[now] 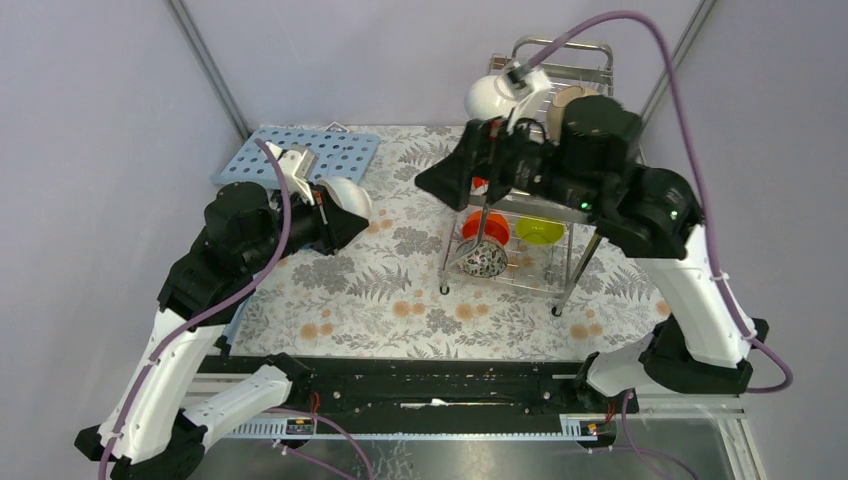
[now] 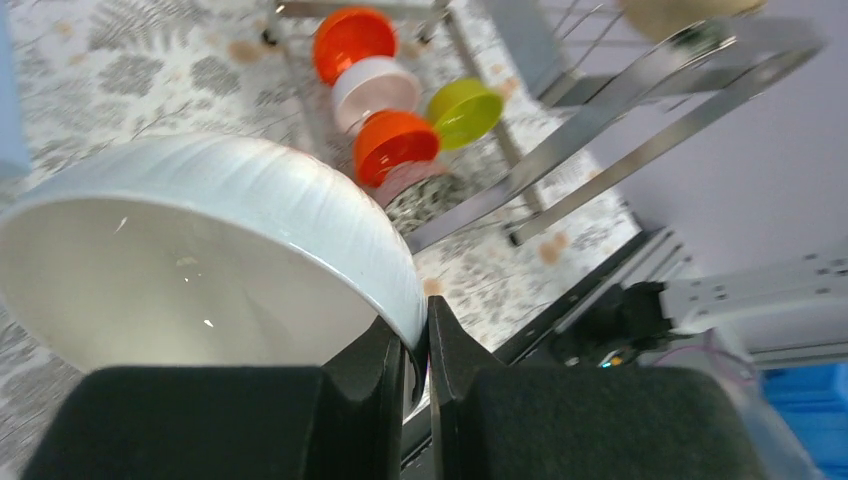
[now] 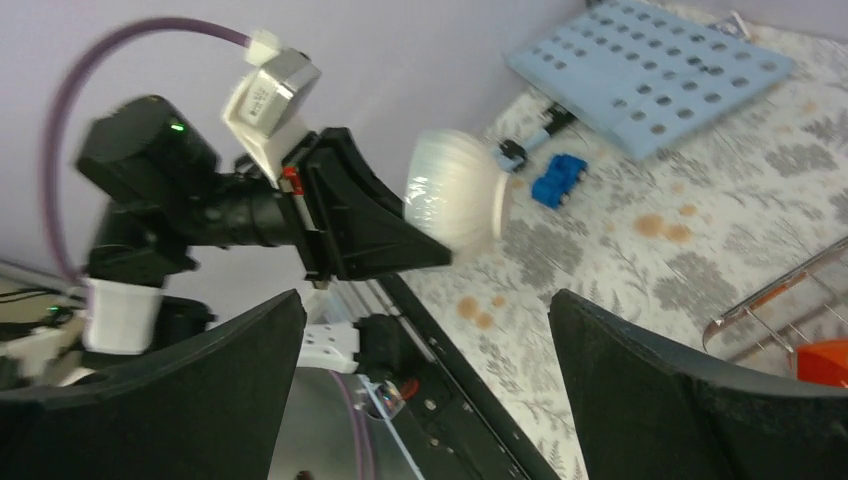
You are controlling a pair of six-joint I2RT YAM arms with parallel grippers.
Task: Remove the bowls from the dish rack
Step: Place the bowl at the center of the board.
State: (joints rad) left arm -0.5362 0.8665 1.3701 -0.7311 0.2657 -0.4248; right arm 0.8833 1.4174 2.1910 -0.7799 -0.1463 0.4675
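Left end effector [image 2: 418,335] pinches a white bowl [image 2: 200,230], right end effector [image 3: 428,300] gapes empty; dish rack [image 1: 575,250] holds coloured bowls [image 1: 539,231].

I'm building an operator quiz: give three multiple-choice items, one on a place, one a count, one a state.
1. Where is the white bowl in the left hand, relative to the dish rack? A on its top tier; B left of it, above the patterned table; C beneath it.
2. How many orange-red bowls show in the left wrist view? A none; B two; C four.
3. The right hand is: A open, empty; B gripping a spoon; C gripping a cup.
Answers: B, the overhead view shows it; B, both sit in the rack; A, it gapes with nothing inside.
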